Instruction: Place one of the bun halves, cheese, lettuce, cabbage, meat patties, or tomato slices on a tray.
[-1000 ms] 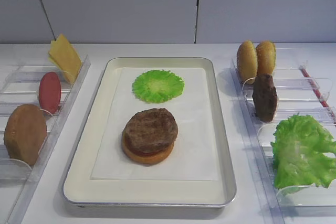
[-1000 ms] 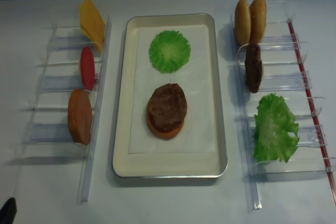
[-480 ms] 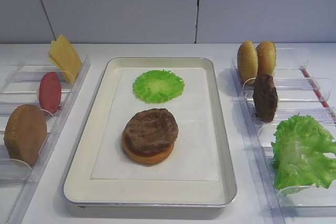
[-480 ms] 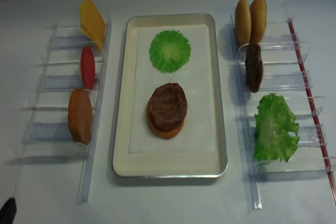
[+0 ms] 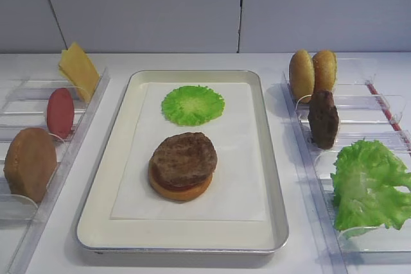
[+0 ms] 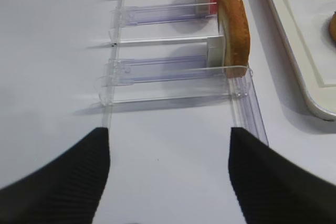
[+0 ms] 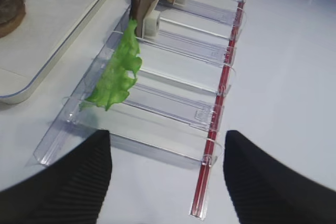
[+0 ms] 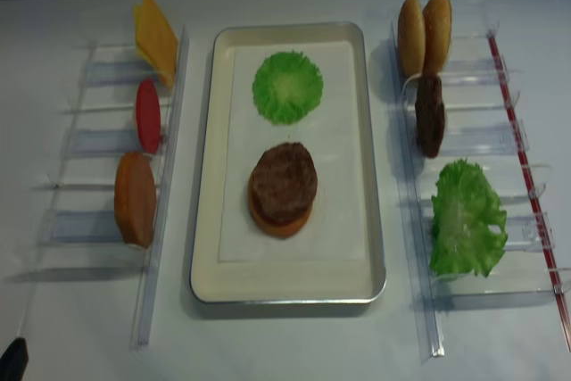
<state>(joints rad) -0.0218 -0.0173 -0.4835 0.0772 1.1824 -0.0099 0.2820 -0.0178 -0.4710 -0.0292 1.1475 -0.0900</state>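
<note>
The silver tray (image 5: pixel 273 158) holds a meat patty (image 5: pixel 184 157) stacked on a bun half (image 5: pixel 180 190), with the flat green cabbage disc (image 5: pixel 192 104) behind them. In the left rack stand the cheese (image 5: pixel 78 68), a tomato slice (image 5: pixel 60 112) and a bun half (image 5: pixel 29 163). The right rack carries two bun halves (image 5: pixel 313 73), a second patty (image 5: pixel 323 119) and the lettuce (image 5: pixel 369 184). My right gripper (image 7: pixel 167 182) is open over bare table before the lettuce (image 7: pixel 116 74). My left gripper (image 6: pixel 169 182) is open, short of the bun half (image 6: pixel 233 30).
Clear plastic racks (image 7: pixel 178 85) flank the tray on both sides. A red strip (image 7: pixel 220 103) runs along the right rack's outer edge. White table lies in front of both racks. A grey panelled wall closes the back.
</note>
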